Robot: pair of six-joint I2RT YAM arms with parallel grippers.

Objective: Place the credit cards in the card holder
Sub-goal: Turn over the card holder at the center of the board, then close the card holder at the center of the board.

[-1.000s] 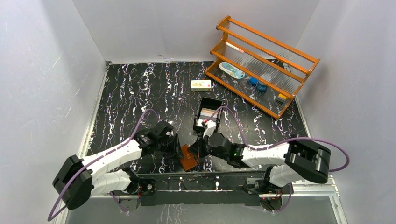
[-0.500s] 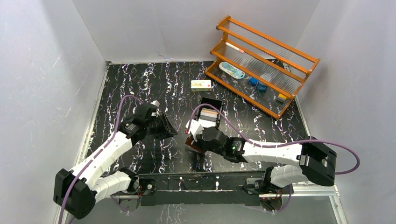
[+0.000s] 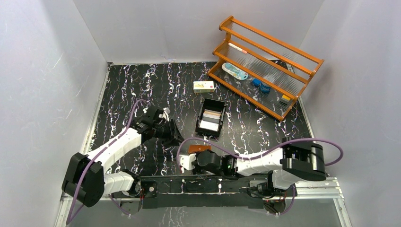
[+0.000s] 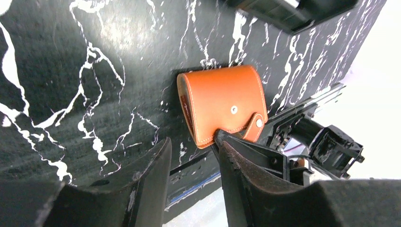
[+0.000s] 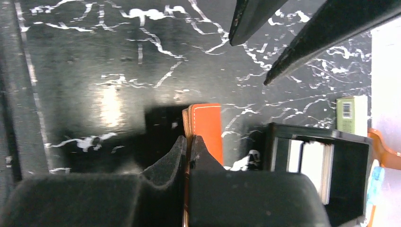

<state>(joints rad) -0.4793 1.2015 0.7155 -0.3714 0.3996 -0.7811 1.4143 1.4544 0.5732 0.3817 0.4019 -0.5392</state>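
On the table point(image 3: 142, 90), the black tray point(image 3: 199, 120) is left holding the credit cards point(image 3: 211, 120). The closed card holder point(image 4: 222, 101) has been brought to the near edge, clamped by the right end effector point(image 5: 188, 144). The left end effector point(image 4: 191, 139) is held apart, empty, so loading is judged unstarted.

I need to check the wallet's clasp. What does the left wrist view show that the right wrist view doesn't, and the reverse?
Only left wrist: the card holder seen on its broad face, with its snap tab. Only right wrist: the credit cards in the black tray, the carton. Both: the holder held up in the right gripper, the open left gripper.
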